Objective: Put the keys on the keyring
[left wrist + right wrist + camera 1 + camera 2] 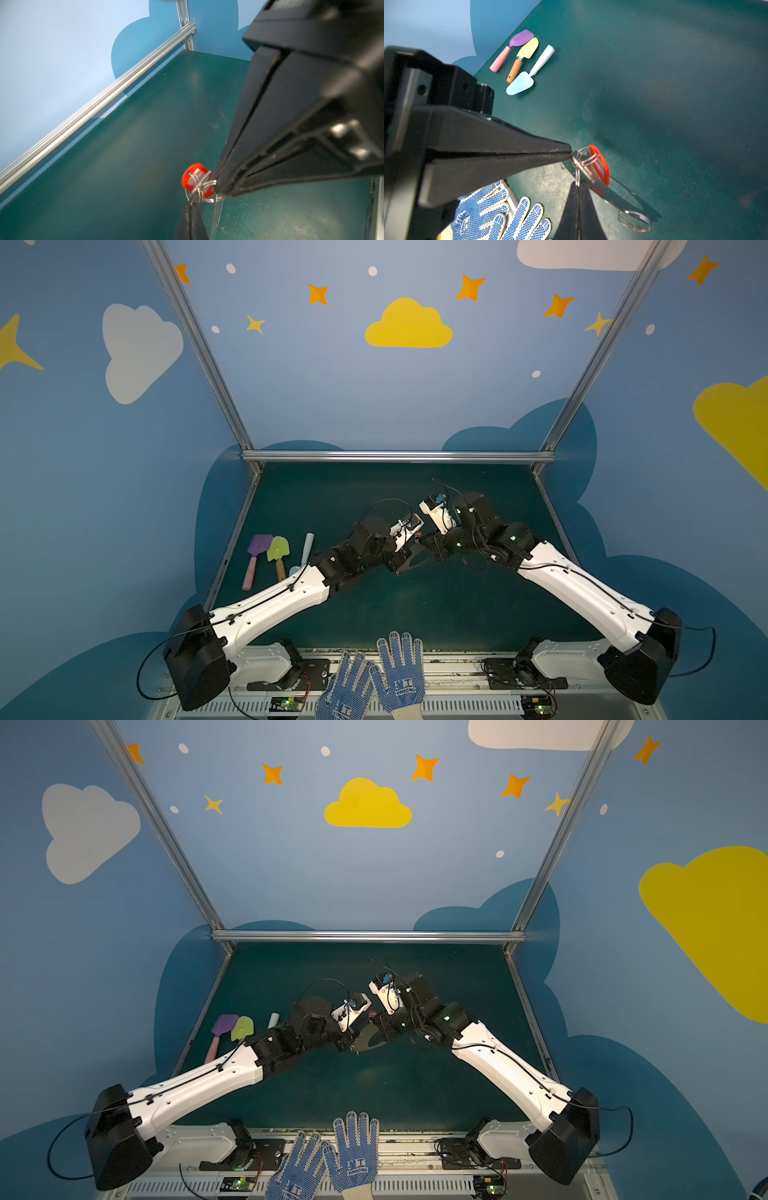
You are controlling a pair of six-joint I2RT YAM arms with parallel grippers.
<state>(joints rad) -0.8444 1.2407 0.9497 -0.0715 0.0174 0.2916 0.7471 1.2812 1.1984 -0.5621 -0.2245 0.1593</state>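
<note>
Both arms met over mid-mat, tips nearly touching. Left gripper (192, 205) was fully closed, pinching a wire loop of the split rings (204, 184). Right gripper (578, 184) was also clamped tight on a loop in the same cluster. The two tips came at it from different angles, just beside each other.

The keys (602, 166) hung at that cluster, lifted off the mat (415, 614). The red tag stood on edge with a ring through it; the silver blade was hard to make out behind the tag. The keyring (618, 195) plate slanted away from the cluster toward the mat, with one loose ring at its far end. Couldn't tell if that end touched the surface. In the left wrist view the plate showed edge-on only.

Room: bare mat lay behind the grippers up to the back rail (395, 456). More bare mat lay in front, down to the gloves (401, 672) on the near edge. The right side of the mat was open up to its side rail. Toy shovels (276, 549) lay in a row by the left edge, near the left forearm and well apart from the tips.
</note>
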